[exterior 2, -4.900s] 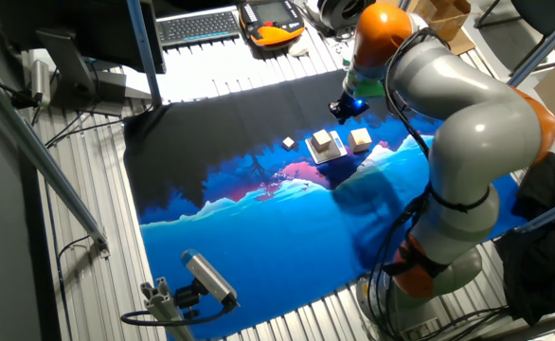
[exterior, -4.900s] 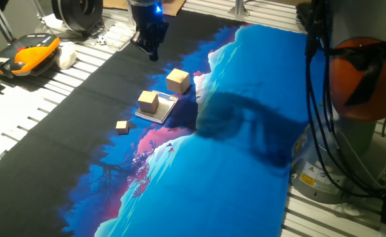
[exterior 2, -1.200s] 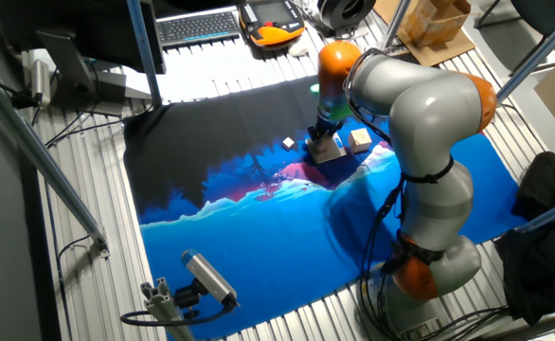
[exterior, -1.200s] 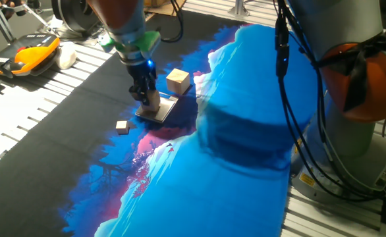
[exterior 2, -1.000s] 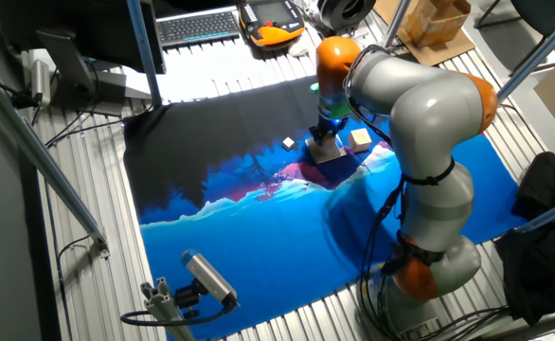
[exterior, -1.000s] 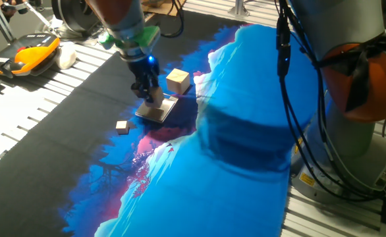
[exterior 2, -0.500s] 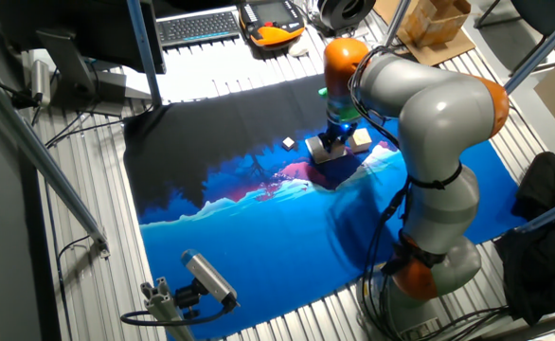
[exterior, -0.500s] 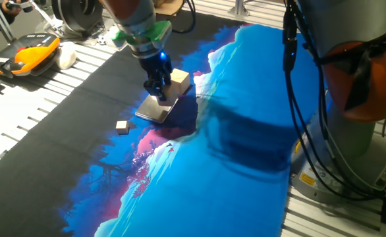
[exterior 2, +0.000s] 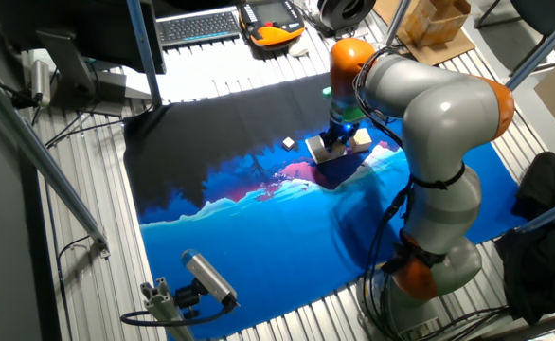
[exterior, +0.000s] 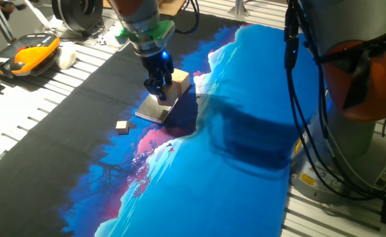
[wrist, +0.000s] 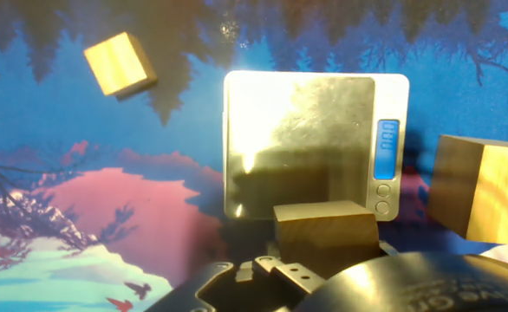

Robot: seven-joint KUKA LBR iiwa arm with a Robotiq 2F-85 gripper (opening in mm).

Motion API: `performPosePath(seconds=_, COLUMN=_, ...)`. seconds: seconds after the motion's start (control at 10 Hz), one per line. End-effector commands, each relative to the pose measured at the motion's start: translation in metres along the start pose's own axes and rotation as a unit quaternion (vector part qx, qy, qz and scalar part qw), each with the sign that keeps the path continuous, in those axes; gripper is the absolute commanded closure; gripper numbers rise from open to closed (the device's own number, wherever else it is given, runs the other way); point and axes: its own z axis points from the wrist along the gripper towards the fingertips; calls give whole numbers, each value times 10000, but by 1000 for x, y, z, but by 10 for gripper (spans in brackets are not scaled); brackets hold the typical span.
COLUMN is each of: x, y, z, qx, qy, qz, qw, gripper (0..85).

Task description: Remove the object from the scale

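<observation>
My gripper is shut on the mid-sized tan wooden cube and holds it just above the scale, over the edge nearest the larger cube. The scale is a thin silvery square plate, and its top is bare in the hand view, with a small blue display at its side. In the other fixed view the gripper stands over the scale. My fingers hide part of the cube in both fixed views.
A larger tan cube sits just beyond the scale, also in the hand view. A tiny tan cube lies on the black part of the mat. An orange-black handheld unit and a keyboard lie off the mat.
My gripper came down onto the scale, shut on the mid-sized cube, lifted it off the plate and shifted it toward the larger cube. The plate is now bare.
</observation>
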Motion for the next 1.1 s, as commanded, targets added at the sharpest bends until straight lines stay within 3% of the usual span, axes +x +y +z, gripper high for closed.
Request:
performPosePath(seconds=0.0, x=0, y=0, z=0, qx=43, qy=-32, qz=-10, qw=10000, gripper=850)
performPosePath(seconds=0.1, x=0, y=0, z=0, qx=83, qy=-181, qz=35, qw=9998, gripper=850)
performPosePath(seconds=0.3, x=3, y=1, z=1, qx=73, qy=-296, qz=124, qw=9995, gripper=850)
performPosePath(seconds=0.5, x=22, y=10, z=7, qx=234, qy=-339, qz=192, qw=9990, gripper=850)
performPosePath(seconds=0.6, x=28, y=12, z=12, qx=201, qy=-348, qz=207, qw=9990, gripper=850)
performPosePath(seconds=1.0, x=36, y=2, z=41, qx=158, qy=-419, qz=133, qw=9989, gripper=850)
